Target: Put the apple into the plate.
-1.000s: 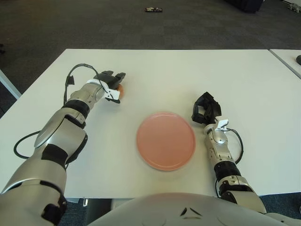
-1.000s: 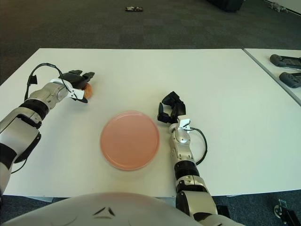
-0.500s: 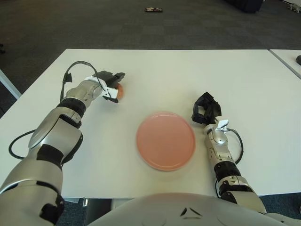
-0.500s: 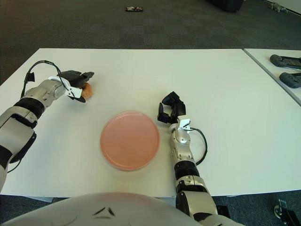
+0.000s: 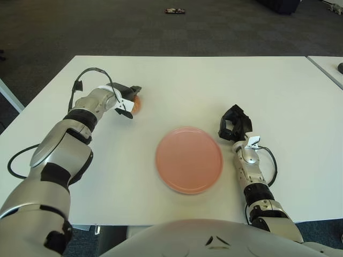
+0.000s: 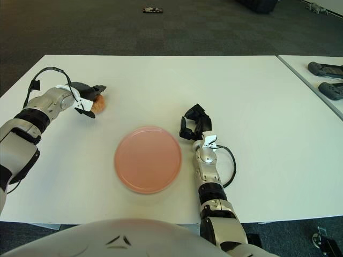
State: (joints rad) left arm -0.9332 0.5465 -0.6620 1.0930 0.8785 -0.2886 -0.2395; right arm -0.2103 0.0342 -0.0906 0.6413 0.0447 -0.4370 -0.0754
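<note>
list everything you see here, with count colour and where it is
apple: 1, orange-red, far left of the table, at the left hand's fingers
plate: 1, pink, near middle of the table
table: 1, white, fills the view
second table: 1, white, right edge
dark devices: 2, on the second table
small dark object: 1, on the carpet beyond the table
left hand: 1, black, around the apple
right hand: 1, black, curled, right of the plate

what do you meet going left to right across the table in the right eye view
left robot hand → apple at its fingers → pink plate → right robot hand beside the plate's right edge, holding nothing → two dark objects on the neighbouring table at far right.
</note>
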